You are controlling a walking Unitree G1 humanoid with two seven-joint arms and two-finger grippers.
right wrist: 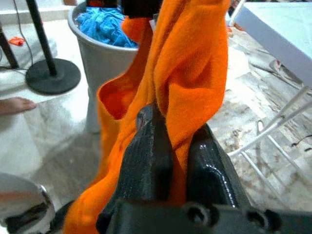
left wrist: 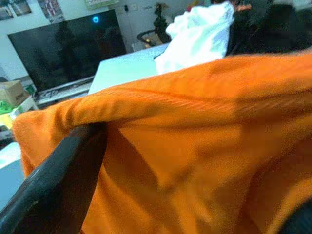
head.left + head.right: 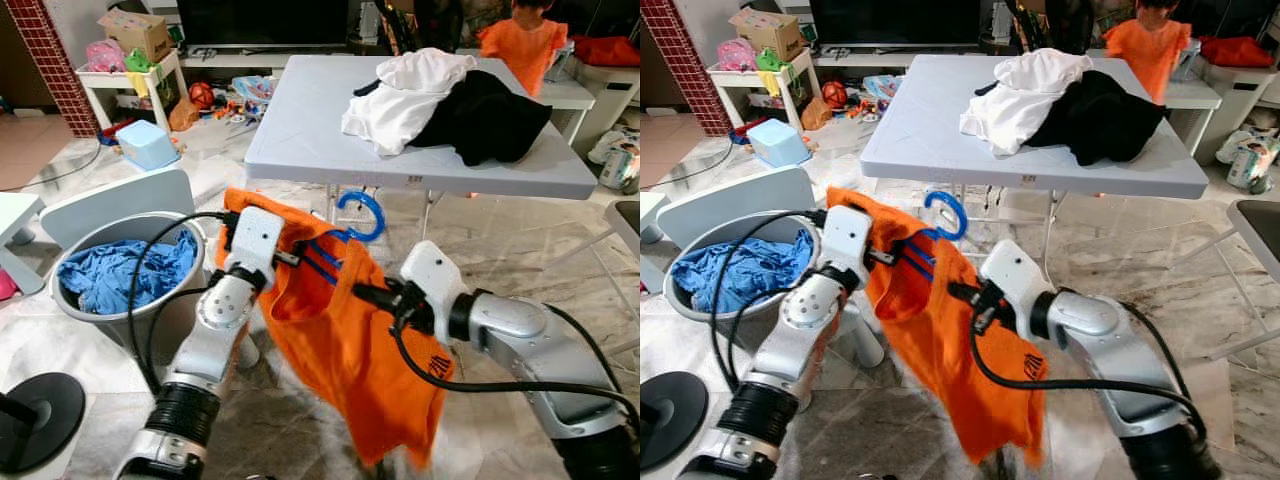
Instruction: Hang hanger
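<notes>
Table (image 3: 300,130) stands ahead, clothes heaped on it. Before it hangs an orange shirt (image 3: 350,350) on a blue hanger (image 3: 362,212); right gripper (image 1: 170,146) pinches the cloth, left gripper (image 3: 290,257) is open at the collar.

table (image 3: 300,140) ahead, bucket (image 3: 70,300) left, open floor (image 3: 520,250) right

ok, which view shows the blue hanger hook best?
Right eye view: the hook stands clear above the orange shirt, between the left claw and right claw. Left eye view shows it too, against table legs. The wrist views show shirt cloth, not the hook.
</notes>
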